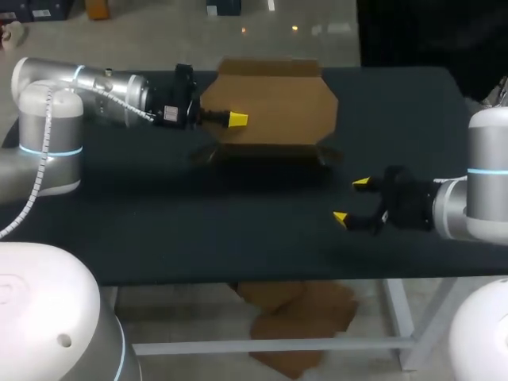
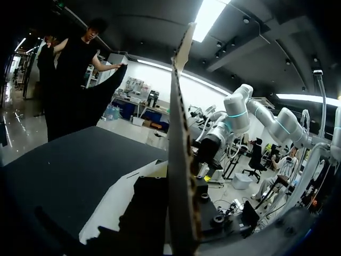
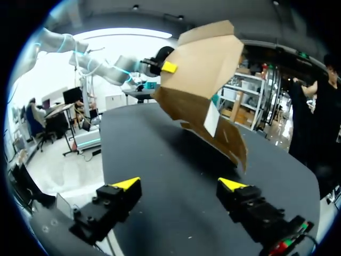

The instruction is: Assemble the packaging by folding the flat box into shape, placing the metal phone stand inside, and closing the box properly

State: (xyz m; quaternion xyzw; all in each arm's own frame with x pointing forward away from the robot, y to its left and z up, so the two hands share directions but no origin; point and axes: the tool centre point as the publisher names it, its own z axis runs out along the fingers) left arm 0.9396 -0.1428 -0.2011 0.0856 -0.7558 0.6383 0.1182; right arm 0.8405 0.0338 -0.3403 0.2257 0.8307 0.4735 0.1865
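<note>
Your brown cardboard box (image 1: 274, 103), upper middle of the head view.
You see it upright and not yet formed: a broad flat panel with clipped corners, a narrow flap along its top edge, and lower flaps splayed out beneath it.

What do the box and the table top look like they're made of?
Box: corrugated cardboard, plain brown and matte. In the left wrist view its cut edge seems to show a wavy inner layer between two skins. Table top: a dark, dull covering with no shine, perhaps felt or a rubber mat. The pictures leave that open.
</note>
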